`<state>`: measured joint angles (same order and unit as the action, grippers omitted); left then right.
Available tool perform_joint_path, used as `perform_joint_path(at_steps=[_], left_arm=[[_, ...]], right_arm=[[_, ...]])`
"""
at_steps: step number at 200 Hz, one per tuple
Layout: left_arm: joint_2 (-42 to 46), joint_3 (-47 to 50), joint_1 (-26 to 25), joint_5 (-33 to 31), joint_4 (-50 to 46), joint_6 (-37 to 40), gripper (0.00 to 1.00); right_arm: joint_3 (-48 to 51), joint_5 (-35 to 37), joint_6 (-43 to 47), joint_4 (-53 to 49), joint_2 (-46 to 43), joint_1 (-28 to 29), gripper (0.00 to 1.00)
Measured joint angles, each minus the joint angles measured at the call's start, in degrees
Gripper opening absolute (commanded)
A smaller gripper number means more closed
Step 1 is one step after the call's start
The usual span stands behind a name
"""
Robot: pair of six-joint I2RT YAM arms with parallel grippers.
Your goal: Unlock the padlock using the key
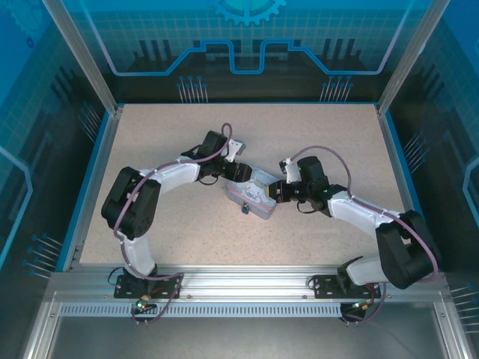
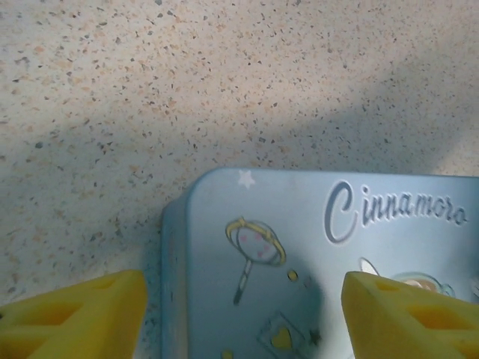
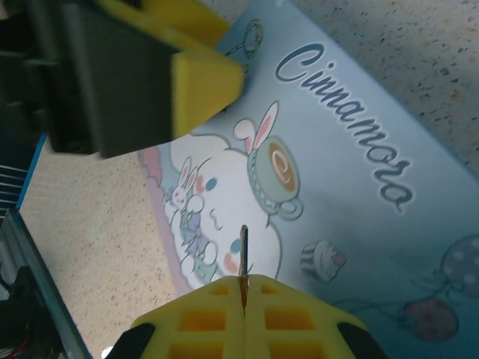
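Right gripper (image 3: 243, 283): clamped on the key (image 3: 244, 250), yellow fingers (image 3: 202, 318) pressed together with only the thin dark blade between them. Holds the blade projecting straight ahead of the fingertips, over the printed lid of the pale blue tin (image 3: 359, 224). Contact between blade tip and lid: cannot tell.

Left gripper (image 2: 243, 292): fingers spread apart. Straddles a rounded corner of the tin, with one finger (image 2: 82, 314) just outside the side wall and the other over the lid. Hovers close ahead and to the left of the key in the right wrist view.

Padlock (image 1: 245, 210): sits at the tin's near edge, a small dark speck in the top view. Lies ahead of the right gripper and off to its side, toward the arm bases, out of line with the blade. Stays apart from the key. Too small to read the keyhole's orientation.

Surroundings: speckled beige table (image 1: 150, 149) beneath the tin and both arms. Between key and padlock: the tin's lid and near edge. Near the blade's path: the left gripper, over the same lid.
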<state>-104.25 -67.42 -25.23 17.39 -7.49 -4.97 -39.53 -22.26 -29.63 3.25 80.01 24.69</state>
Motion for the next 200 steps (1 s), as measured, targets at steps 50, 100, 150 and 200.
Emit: perform_joint_path(at_steps=[50, 100, 150, 200], left_arm=[[16.2, 8.9, 2.1, 0.5, 4.1, -2.2, 0.77], [27.6, 27.8, 1.9, 7.1, 15.0, -7.7, 0.75], [24.2, 40.3, -1.8, 10.7, 28.4, -13.2, 0.75], [16.4, 44.8, -4.6, 10.7, 44.9, -16.1, 0.77]], right_arm=[[-2.7, 3.0, -0.7, 0.7, 4.9, 0.1, 0.03], [-4.6, 5.9, -0.4, -3.2, 5.5, 0.8, 0.03], [-5.5, 7.4, 0.3, -5.4, 5.5, 1.2, 0.03], [-5.5, 8.8, 0.3, -5.7, 5.1, 1.7, 0.02]])
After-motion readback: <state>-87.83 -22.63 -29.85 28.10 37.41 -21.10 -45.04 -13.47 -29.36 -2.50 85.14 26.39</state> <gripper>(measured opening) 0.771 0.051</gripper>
